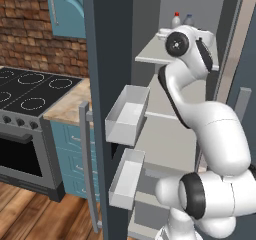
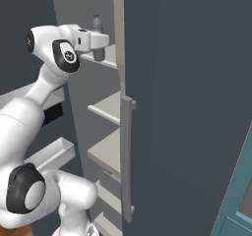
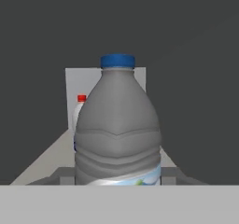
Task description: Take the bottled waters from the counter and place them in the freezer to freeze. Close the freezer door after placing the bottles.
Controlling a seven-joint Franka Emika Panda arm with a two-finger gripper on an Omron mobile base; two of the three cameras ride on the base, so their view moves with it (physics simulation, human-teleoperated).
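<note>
Two bottles are on the top shelf of the freezer, whose door stands wide open. Then the gripper, reaching over that shelf, has its jaws open around the grey-blue bottle. Deeper on the shelf stands the red-capped bottle (mostly hidden). I think it is best to withdraw straight.

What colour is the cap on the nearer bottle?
Dark blue cap, clearest in the hand view.
</note>
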